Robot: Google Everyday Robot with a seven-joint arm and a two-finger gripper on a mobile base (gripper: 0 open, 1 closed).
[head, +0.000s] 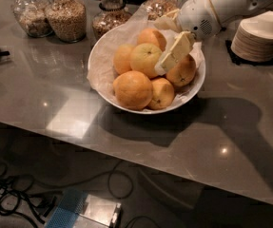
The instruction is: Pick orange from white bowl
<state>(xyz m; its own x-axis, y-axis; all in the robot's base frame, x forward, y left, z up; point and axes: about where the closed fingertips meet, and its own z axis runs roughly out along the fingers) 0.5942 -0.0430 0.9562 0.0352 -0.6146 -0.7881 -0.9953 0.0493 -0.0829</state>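
A white bowl lined with crinkled paper sits on a grey table. It holds 6 fruits. The orange, paler than the other oranges, lies on top near the middle. A white arm reaches in from the upper right. Its gripper hangs over the bowl with its jaws apart. 1 cream finger slants down, its tip at the orange's right side. 4 jars stand behind, and stacked dishes sit to the right.
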